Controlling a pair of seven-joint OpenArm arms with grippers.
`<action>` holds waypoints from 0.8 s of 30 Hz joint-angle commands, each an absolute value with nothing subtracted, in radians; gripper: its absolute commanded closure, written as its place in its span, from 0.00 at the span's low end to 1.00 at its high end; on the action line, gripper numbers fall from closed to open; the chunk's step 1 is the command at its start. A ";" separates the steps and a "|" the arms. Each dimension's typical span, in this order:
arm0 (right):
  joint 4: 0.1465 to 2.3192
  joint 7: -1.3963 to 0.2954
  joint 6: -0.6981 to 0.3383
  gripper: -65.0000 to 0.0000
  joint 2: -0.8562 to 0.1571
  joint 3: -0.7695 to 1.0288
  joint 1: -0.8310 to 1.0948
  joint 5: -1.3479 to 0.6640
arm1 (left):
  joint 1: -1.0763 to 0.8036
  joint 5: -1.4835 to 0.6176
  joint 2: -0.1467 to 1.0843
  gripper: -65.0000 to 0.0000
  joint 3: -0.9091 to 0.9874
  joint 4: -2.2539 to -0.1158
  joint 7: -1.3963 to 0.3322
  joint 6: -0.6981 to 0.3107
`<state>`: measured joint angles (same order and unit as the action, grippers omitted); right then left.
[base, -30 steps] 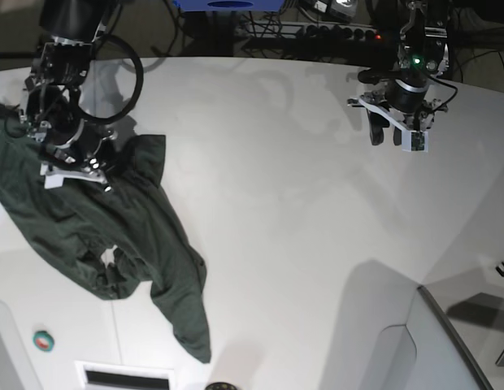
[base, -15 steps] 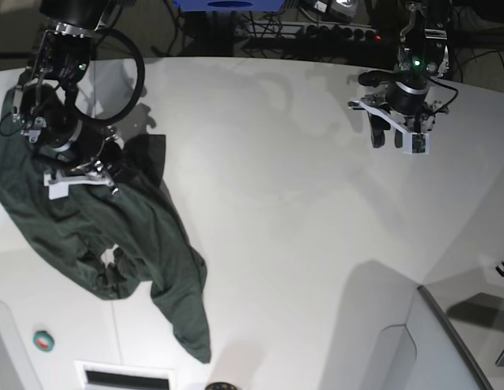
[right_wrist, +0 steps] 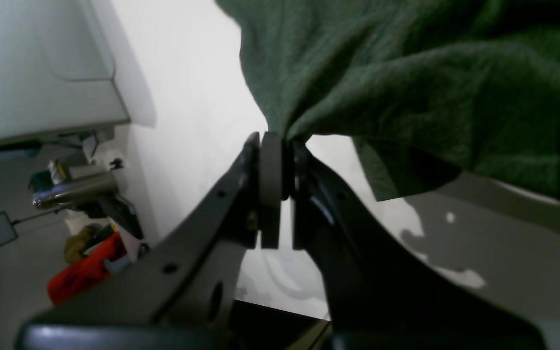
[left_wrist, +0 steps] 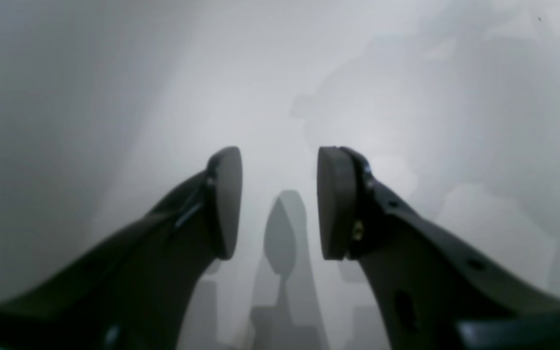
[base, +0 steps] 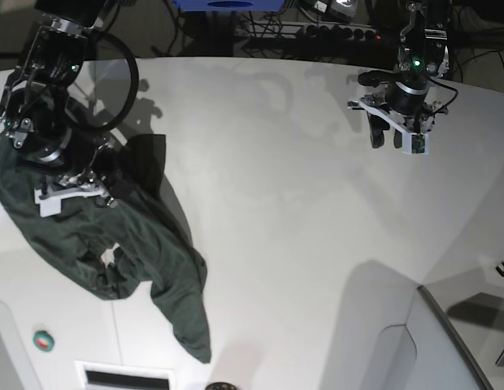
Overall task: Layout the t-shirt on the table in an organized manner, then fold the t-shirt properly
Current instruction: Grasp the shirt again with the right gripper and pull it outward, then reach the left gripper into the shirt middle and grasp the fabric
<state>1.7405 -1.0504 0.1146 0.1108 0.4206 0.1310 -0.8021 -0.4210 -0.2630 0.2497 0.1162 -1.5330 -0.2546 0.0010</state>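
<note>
The dark green t-shirt (base: 146, 252) lies crumpled on the left part of the white table (base: 284, 211), trailing toward the front edge. My right gripper (base: 99, 180) is over its upper end, shut on a pinched fold of the t-shirt (right_wrist: 406, 73). The wrist view shows the cloth bunched between the pads (right_wrist: 271, 165), which hold it a little above the table (right_wrist: 187, 73). My left gripper (base: 387, 136) hovers at the far right, well away from the shirt. It is open (left_wrist: 280, 194), with only bare table (left_wrist: 260, 73) between its fingers.
A small green and red round button (base: 43, 340) and a white slotted panel (base: 122, 376) sit at the front left. A grey raised box (base: 447, 341) fills the front right corner. Cables and a power strip (base: 317, 32) run behind the table.
My right arm has risen with the fold in its grip, drawing the shirt's upper end along. The left arm has stayed still.
</note>
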 commanded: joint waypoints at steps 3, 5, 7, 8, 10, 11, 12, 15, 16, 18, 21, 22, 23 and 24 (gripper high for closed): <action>1.788 -1.089 0.105 0.99 0.113 0.417 0.140 -0.881 | -0.420 -0.263 0.259 0.62 0.119 -1.547 -0.234 0.005; 1.824 -1.096 0.105 0.99 0.107 0.386 0.166 -0.926 | -0.420 -0.263 0.259 0.62 0.119 -1.547 -0.234 0.005; 1.876 -1.095 0.105 0.99 0.104 0.340 0.200 -0.937 | -0.420 -0.263 0.259 0.62 0.119 -1.547 -0.234 0.005; 1.900 -1.095 0.105 0.99 0.104 0.315 0.220 -0.937 | -0.420 -0.263 0.259 0.62 0.119 -1.547 -0.234 0.005; 1.936 -1.093 0.105 0.99 0.104 0.271 0.249 -0.937 | -0.418 -0.263 0.259 0.62 0.119 -1.547 -0.234 0.005; 1.946 -1.093 0.105 0.99 0.104 0.251 0.263 -0.938 | -0.417 -0.263 0.259 0.62 0.119 -1.549 -0.234 0.005; 1.957 -1.093 0.105 0.99 0.104 0.228 0.274 -0.938 | -0.410 -0.263 0.259 0.62 0.117 -1.549 -0.234 0.005; 1.979 -1.090 0.105 0.99 0.102 0.189 0.300 -0.940 | -0.407 -0.263 0.259 0.62 0.117 -1.549 -0.234 0.005; 1.988 -1.090 0.105 0.99 0.096 0.197 0.305 -0.940 | -0.407 -0.263 0.259 0.62 0.117 -1.549 -0.234 0.005; 1.991 -1.093 0.105 0.99 0.087 0.199 0.308 -0.940 | -0.407 -0.263 0.259 0.62 0.117 -1.547 -0.234 0.005; 1.980 -1.129 0.105 0.99 0.062 0.194 0.311 -0.940 | -0.407 -0.263 0.271 0.62 0.119 -1.547 -0.234 0.005; 1.972 -1.145 0.105 0.99 0.058 0.185 0.312 -0.941 | -0.406 -0.263 0.272 0.62 0.119 -1.547 -0.234 0.005; 1.960 -1.167 0.105 0.99 0.054 0.173 0.312 -0.941 | -0.404 -0.263 0.272 0.62 0.119 -1.547 -0.234 0.005; 1.949 -1.185 0.105 0.99 0.050 0.157 0.312 -0.941 | -0.403 -0.263 0.272 0.62 0.119 -1.547 -0.234 0.005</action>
<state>1.9327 -1.1770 0.1139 0.0494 0.1616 0.3161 -0.9100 -0.4057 -0.2630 0.2615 0.1150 -1.5330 -0.2546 0.0040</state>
